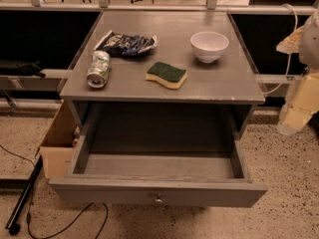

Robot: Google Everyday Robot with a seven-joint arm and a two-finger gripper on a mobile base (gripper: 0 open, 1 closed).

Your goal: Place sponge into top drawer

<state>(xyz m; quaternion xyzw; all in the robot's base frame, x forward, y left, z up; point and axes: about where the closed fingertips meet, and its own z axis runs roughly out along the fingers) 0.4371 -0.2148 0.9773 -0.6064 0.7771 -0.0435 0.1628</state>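
Grey cabinet surface (pixel 224 81), sponge (pixel 167 74) lying green face up near its front, between crushed can (pixel 98 68) and white bowl (pixel 209 46); top drawer (pixel 124 193) pulled out below. Gripper (pixel 298 106), probably the pale shape at far right, well apart from sponge, fully open. Descend from above, pinch across narrow wavy sides, lift straight.

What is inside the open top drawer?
The top drawer shows only its bare grey floor; its back, under the tabletop, is hidden in shadow. The sponge lies on the tabletop. The gripper hangs at the right, outside the drawer.
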